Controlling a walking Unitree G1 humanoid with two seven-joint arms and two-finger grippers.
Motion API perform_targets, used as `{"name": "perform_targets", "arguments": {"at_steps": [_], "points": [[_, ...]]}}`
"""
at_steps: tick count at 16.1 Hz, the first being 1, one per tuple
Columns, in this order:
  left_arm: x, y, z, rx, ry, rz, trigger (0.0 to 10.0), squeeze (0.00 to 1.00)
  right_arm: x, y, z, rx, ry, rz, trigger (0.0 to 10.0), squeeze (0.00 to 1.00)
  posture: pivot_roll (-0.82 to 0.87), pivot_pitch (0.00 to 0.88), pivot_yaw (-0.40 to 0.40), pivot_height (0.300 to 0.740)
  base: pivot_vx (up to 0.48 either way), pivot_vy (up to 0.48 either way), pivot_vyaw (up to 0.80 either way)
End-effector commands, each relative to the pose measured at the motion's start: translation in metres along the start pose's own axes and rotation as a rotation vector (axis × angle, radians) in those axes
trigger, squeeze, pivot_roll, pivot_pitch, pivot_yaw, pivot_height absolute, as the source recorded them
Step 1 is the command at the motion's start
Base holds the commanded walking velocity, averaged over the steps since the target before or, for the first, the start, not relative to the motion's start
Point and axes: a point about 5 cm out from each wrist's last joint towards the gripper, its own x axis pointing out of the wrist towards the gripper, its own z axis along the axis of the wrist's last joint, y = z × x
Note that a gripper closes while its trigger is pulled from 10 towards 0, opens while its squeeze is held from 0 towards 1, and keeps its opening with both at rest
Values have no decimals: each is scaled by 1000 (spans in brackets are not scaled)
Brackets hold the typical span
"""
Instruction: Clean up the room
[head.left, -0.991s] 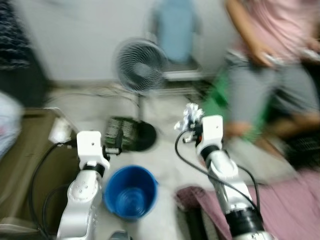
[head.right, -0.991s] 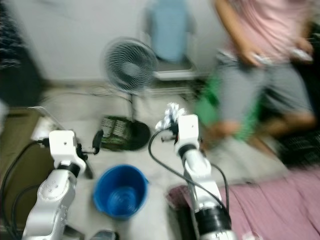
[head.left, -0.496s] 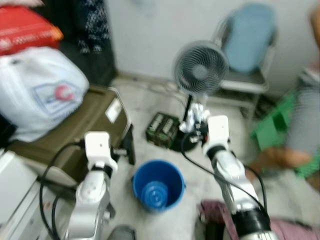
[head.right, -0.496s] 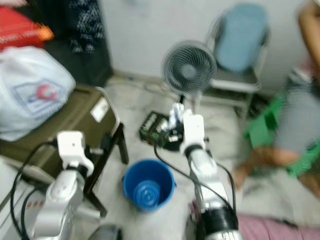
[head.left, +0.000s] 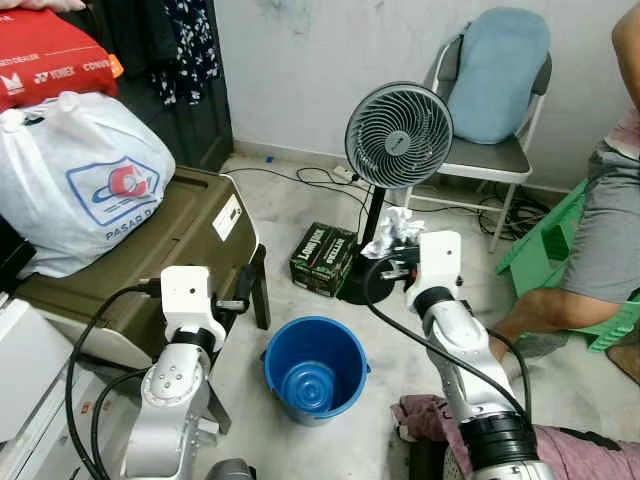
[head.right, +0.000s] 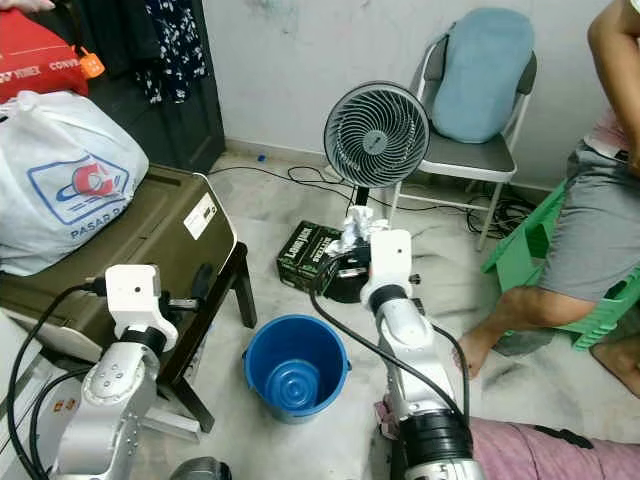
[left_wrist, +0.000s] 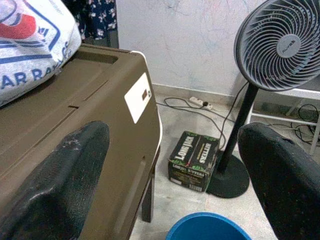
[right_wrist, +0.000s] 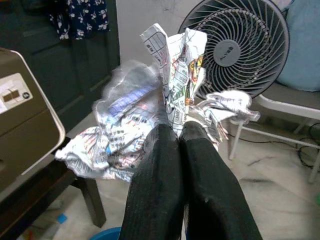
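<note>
Nearest, on the pale marble floor (head.left: 300, 230) between the two silver arms, stands a round blue plastic bucket (head.left: 316, 367), with a mauve cloth (head.left: 575, 450) lying low beside the right arm. The left gripper (left_wrist: 175, 185) is raised beside a brown plastic storage box (head.left: 160, 255), its jaws spread wide apart with nothing between them. The right gripper (right_wrist: 181, 135) is held up beyond the bucket, jaws pressed together on a crumpled wad of printed newspaper (right_wrist: 170, 110), which hangs in the air just in front of the fan's pole. Behind the bucket a dark green cardboard carton (head.left: 324, 258) sits on the floor, touching the round black base of a grey pedestal fan (head.left: 398, 135). A white plastic shopping bag with a red and blue logo (head.left: 85, 175) rests on the brown box, with a red bag (head.left: 45, 55) above it. Farther back a metal folding chair with a light blue cushion (head.left: 495, 80) stands against the wall. At the right a person in grey shorts (head.left: 600, 235) sits by a green plastic stool (head.left: 545, 245).
</note>
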Motion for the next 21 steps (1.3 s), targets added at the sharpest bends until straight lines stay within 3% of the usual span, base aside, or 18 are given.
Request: {"name": "perform_targets", "arguments": {"at_steps": [1, 6, 21], "points": [[-2, 1, 2, 0, -4, -8, 10000, 0, 1, -5, -3, 18, 22, -26, 10000, 0, 2, 0, -77, 740, 0, 0, 0], [-5, 3, 3, -11, -18, -47, 10000, 0, 2, -6, -2, 0, 21, -21, 10000, 0, 5, 0, -78, 740, 0, 0, 0], [-4, -1, 3, -21, -23, -62, 10000, 0, 4, -5, -1, -5, 14, -16, 10000, 0, 2, 0, -80, 740, 346, 0, 0]]}}
